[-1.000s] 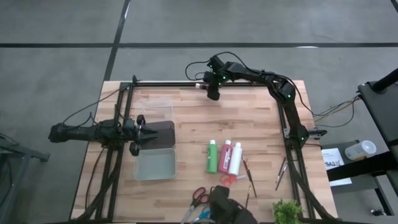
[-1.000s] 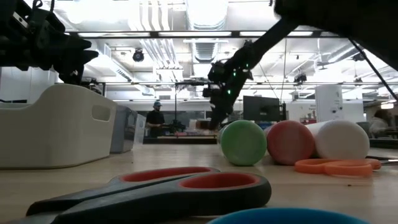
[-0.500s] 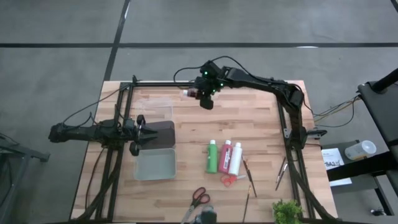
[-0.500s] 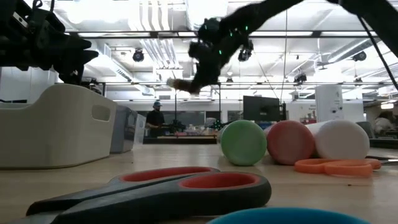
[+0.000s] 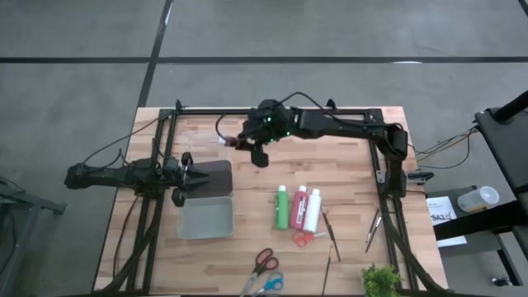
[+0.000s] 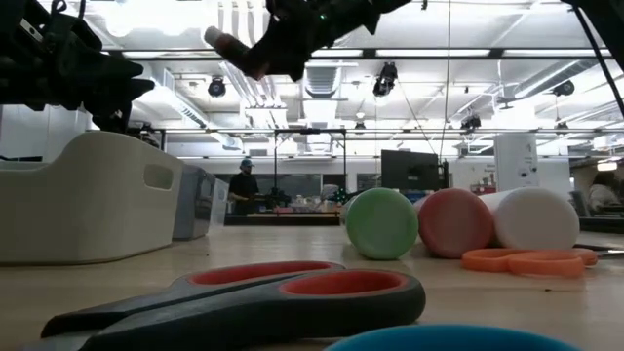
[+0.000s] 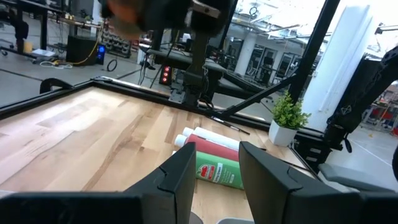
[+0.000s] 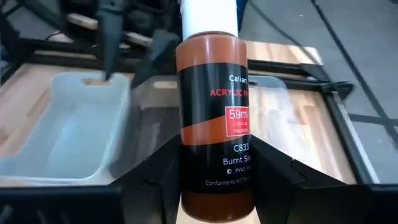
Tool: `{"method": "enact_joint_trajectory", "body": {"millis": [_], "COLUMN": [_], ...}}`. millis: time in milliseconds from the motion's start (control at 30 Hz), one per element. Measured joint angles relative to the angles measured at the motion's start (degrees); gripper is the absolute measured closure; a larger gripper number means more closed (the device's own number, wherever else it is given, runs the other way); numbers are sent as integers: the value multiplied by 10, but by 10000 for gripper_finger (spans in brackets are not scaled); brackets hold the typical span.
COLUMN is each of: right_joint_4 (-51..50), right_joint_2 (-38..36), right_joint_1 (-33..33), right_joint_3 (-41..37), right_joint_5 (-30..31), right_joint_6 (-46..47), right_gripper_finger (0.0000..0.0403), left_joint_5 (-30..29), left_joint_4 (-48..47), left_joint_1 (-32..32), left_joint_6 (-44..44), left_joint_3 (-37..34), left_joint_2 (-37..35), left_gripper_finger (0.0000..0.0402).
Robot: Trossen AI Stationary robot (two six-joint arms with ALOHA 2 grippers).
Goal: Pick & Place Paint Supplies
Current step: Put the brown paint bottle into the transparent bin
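right gripper (image 8: 214, 180): you see fingers clamped on the brown paint bottle (image 8: 214, 112), frame centre, cap pointing away.
bins: clear bin (image 8: 65, 124) ahead, upper left.
left gripper (image 5: 188, 175): fingers apart, idle, left-centre of high view, nearer the bins.

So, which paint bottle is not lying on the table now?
The brown bottle, labelled Burnt Sienna: the right gripper holds it in the air, while green, red and white lie side by side.
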Motion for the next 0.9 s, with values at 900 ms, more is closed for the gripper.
{"method": "enact_joint_trajectory", "body": {"millis": [900], "right_joint_4": [216], "right_joint_2": [179], "right_joint_1": [-22], "right_joint_3": [12], "right_joint_5": [62], "right_joint_6": [105], "right_gripper_finger": [259], "left_joint_5": [0], "left_joint_4": [0], "left_joint_1": [0], "left_joint_6": [0], "left_joint_3": [0], "left_joint_2": [0], "left_gripper_finger": [272]}}
